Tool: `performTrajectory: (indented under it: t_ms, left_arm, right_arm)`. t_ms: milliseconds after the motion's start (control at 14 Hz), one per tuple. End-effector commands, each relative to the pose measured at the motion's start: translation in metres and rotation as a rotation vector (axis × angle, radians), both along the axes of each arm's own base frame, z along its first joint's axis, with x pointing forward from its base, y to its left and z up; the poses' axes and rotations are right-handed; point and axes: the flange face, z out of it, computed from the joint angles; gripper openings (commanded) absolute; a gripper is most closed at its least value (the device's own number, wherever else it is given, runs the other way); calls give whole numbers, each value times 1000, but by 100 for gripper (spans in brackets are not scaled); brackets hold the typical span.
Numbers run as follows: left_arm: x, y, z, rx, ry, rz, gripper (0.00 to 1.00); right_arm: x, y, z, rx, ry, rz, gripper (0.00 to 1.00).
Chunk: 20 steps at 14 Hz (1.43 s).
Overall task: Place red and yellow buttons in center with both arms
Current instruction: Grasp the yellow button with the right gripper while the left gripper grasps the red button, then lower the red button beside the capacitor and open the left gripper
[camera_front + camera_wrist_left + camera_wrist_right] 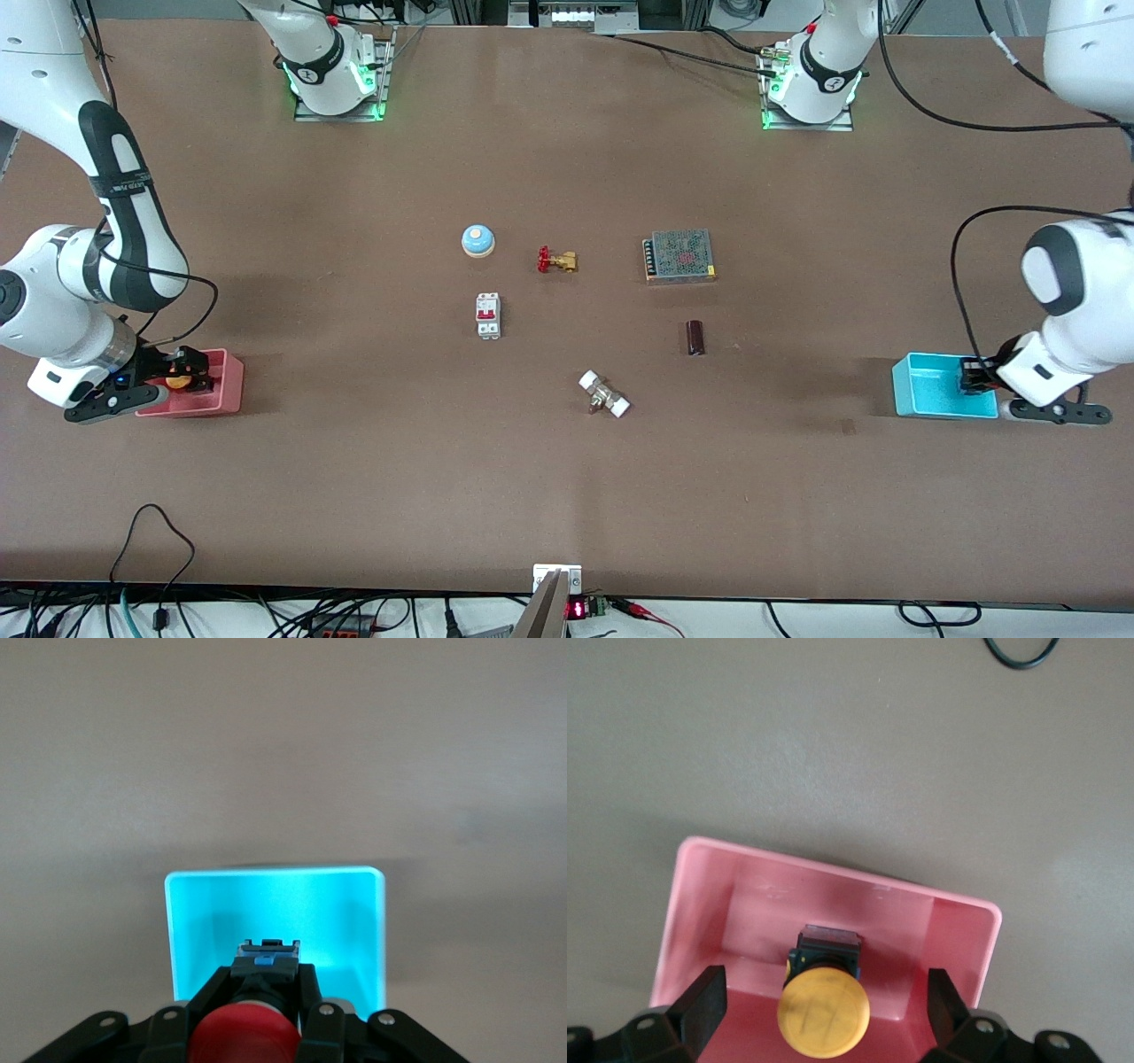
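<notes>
Brown table: we see left gripper pinching red button over cyan bin at frame's right, right gripper spread around yellow button in pink bin at frame's left.

You are looking at a robotics lab test bench: two white arms bolted to metal base plates with green status lights, standing on a wide brown tabletop. Loose cables trail along the table's edge nearest the front camera. Scattered industrial parts, among them a circuit breaker, a brass valve and a mesh-covered power supply, mark it as a manipulation rig.
</notes>
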Motion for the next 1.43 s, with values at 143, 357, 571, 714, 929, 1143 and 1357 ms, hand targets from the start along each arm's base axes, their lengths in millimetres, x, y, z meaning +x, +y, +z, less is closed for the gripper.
performTrajectory:
  t_ms: [143,357,571,714,929,1143,1357]
  left_arm:
    - [-18,-110,-15,-61,160,52,30]
    - [-39,-171,-39,-83,168,67,29]
    - [-67,-217,-78,-106,93,135,29]
    - [-89,-241,-108,-118,51,164,30]
    - [-106,-253,-130,-138,-6,184,59]
    - [-99,-251,-111,-141,-41,185,100]
    - [-88,-248,-72,-123,-49,189,100]
  right_arm:
    - [-4,-2,-7,8,1,19,100]
    - [-5,-2,-10,9,7,16,100]
    - [-6,-2,-15,11,16,18,97]
    - [-6,-2,-15,10,19,25,81]
    - [-6,-1,-19,8,26,70,64]
    - [-7,-1,-20,8,28,73,49]
    - [-7,-2,-21,7,30,84,41]
